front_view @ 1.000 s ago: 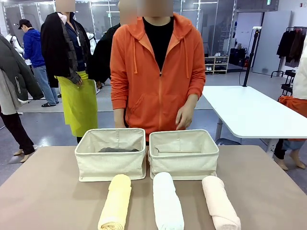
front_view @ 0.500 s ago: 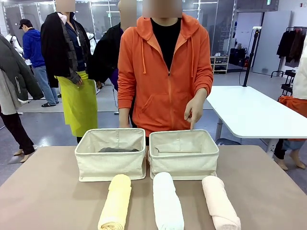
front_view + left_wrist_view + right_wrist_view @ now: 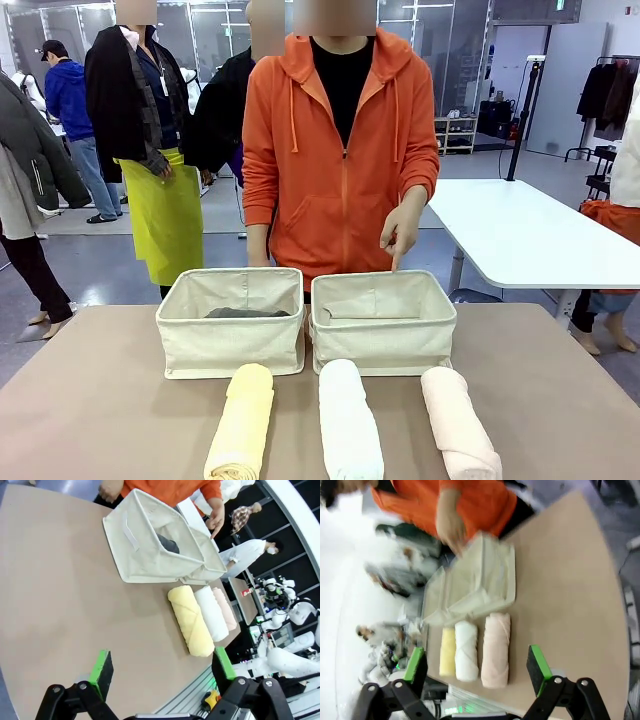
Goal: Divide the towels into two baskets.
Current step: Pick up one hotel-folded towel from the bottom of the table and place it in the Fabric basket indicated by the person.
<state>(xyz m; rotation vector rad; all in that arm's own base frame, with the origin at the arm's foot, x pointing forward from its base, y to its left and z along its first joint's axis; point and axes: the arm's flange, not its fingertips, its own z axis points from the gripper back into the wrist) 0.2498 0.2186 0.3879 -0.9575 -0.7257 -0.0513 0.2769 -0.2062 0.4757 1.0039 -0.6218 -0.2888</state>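
Front view: the person's hand has risen to point at the empty basket, so a towel likely goes there next. The grey towel sits in the other basket beside it, and three rolled towels lie just before it. The robot's left hand and right hand gape empty.

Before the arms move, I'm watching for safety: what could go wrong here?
The person's hand points down at the right basket; an arm dropping a towel there might hit it. The yellow towel, white towel and pink towel lie close together, so a grasp may drag a neighbour.
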